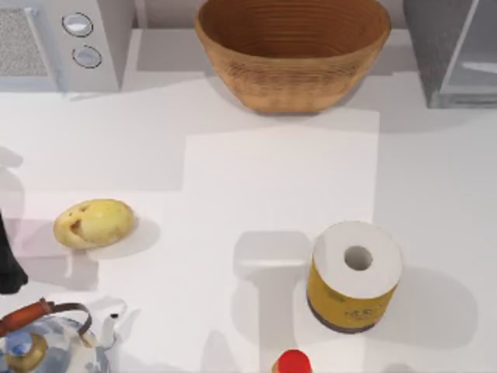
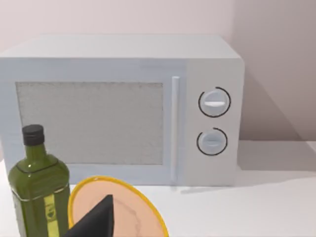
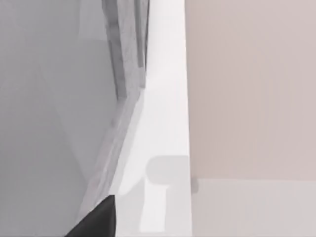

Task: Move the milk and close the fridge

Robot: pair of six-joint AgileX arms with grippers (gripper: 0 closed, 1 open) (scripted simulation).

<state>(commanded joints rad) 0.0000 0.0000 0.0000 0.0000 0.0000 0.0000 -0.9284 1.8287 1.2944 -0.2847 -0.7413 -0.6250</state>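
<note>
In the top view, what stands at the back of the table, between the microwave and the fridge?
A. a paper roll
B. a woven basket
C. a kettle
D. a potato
B: the woven basket stands at the back edge, with the microwave to its left and the fridge to its right.

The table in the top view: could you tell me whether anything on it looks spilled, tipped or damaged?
Nothing stands out. The potato lies on its side, the paper roll stands upright, and the basket and kettle sit level. No spill shows on the table.
</note>
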